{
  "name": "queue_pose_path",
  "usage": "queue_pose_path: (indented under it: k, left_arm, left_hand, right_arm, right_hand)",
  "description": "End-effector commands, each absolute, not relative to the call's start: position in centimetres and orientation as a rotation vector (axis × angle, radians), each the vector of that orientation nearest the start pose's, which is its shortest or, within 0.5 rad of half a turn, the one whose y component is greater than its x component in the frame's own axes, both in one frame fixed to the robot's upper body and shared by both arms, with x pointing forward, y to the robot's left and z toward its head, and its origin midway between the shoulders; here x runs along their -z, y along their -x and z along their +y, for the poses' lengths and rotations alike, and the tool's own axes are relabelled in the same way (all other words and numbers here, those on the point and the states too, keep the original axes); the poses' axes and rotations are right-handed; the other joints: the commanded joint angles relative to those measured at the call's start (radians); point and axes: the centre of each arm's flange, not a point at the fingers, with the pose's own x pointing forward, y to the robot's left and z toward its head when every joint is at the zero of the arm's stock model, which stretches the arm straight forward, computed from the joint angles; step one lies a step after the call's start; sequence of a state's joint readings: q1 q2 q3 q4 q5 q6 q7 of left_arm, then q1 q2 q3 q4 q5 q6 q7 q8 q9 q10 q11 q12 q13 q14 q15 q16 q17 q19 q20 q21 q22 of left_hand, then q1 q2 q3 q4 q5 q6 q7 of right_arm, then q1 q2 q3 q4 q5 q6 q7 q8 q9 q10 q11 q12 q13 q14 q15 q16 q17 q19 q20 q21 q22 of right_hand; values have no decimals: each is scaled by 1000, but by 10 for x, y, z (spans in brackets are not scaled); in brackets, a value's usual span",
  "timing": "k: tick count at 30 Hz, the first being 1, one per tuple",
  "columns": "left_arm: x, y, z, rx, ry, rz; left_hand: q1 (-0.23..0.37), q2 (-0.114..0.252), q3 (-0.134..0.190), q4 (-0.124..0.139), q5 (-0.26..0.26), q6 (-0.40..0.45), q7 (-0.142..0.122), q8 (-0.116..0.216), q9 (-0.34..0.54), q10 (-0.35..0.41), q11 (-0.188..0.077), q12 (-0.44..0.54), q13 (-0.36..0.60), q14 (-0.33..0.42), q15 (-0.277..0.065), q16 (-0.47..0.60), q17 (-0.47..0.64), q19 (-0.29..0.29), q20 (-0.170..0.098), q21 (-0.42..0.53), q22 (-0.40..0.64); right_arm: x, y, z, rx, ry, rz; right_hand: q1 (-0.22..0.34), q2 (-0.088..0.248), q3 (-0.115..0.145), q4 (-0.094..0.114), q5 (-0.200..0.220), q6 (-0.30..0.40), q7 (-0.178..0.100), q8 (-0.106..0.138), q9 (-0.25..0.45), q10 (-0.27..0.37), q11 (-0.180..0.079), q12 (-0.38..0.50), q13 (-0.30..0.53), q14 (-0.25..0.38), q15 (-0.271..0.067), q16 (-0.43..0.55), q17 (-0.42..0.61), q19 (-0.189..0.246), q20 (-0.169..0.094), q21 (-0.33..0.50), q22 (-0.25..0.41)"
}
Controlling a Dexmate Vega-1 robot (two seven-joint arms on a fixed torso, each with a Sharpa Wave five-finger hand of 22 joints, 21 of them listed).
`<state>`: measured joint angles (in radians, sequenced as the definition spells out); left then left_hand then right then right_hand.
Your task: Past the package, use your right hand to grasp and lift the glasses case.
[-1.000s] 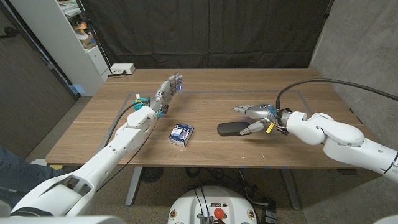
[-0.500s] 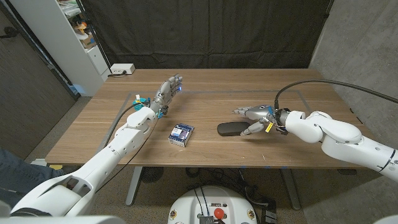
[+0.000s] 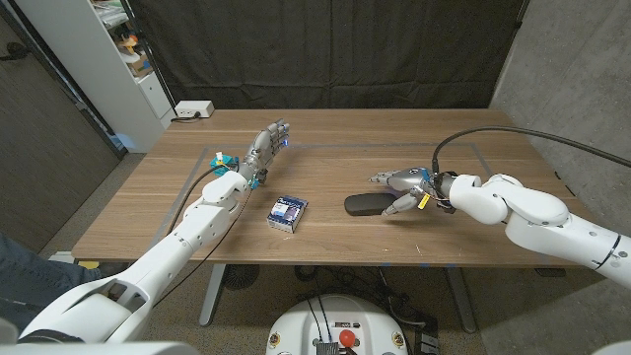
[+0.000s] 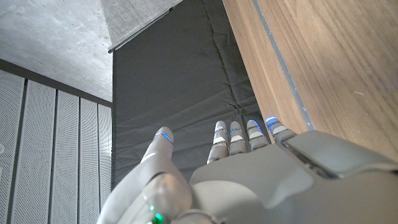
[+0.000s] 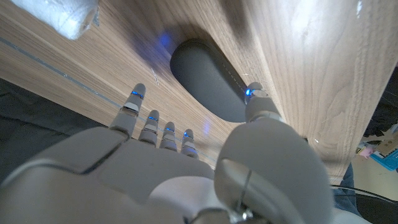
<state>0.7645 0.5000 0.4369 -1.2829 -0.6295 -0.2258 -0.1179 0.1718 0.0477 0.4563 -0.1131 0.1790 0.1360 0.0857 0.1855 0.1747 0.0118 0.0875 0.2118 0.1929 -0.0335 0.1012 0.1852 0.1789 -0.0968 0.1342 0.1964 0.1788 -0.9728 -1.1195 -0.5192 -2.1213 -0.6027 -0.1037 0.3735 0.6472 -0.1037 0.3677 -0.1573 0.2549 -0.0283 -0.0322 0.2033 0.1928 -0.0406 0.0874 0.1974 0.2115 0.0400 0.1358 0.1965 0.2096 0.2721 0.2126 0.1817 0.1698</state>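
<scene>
Although the package (image 3: 288, 212) carries a blue-and-white printed face, none of its writing can be read — it is too small in the head view. It lies on the wooden surface (image 3: 335, 138) between the two arms, and well to its right lies the glasses case (image 3: 371, 204), a dark, plain oblong with no label visible. The right hand (image 3: 403, 190) is at the case's right end, fingers spread apart above and beside it, holding nothing; whether any fingertip touches the case cannot be told. In the right wrist view the case (image 5: 208, 79) lies flat just past the fingertips (image 5: 134, 98), and a blurred white thing at the picture's corner is cut off. The left hand (image 3: 267, 141) is over the far left part of the surface, fingers extended and loosely together, empty — its palm side is hidden.
</scene>
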Motion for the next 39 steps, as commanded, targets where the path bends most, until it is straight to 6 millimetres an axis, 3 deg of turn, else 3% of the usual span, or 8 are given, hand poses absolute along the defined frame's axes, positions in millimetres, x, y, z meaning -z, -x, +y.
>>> queue_pose_path:
  k: [1,27,39]
  left_arm:
    - [14,-664,251,344,-29,-558]
    - [18,-665,258,339,-18,-553]
    - [16,-668,258,345,-18,-554]
  left_hand:
    - [3,11,-5,3,0,6,-1,5,6,6,3,5,5,0,6,6,4,1,9,6,5]
    - [2,11,-6,2,0,8,-2,4,6,6,4,4,6,0,5,5,4,1,9,6,5]
    - [2,11,-7,2,0,8,-2,4,6,4,5,4,6,0,6,5,4,0,11,6,5]
  right_arm:
    - [40,-519,-214,-421,1827,-451]
    - [42,-534,-208,-494,1807,-375]
    - [41,-541,-207,-515,1806,-344]
  right_hand:
    - [14,4,10,1,7,11,-1,6,4,10,2,10,5,9,6,11,-1,-2,1,6,4]
    - [30,13,17,3,2,28,-4,9,5,34,11,20,7,39,1,23,-4,36,-2,20,5]
    - [33,17,17,10,-9,64,-6,17,6,70,10,32,9,79,-9,36,-6,108,-4,41,8]
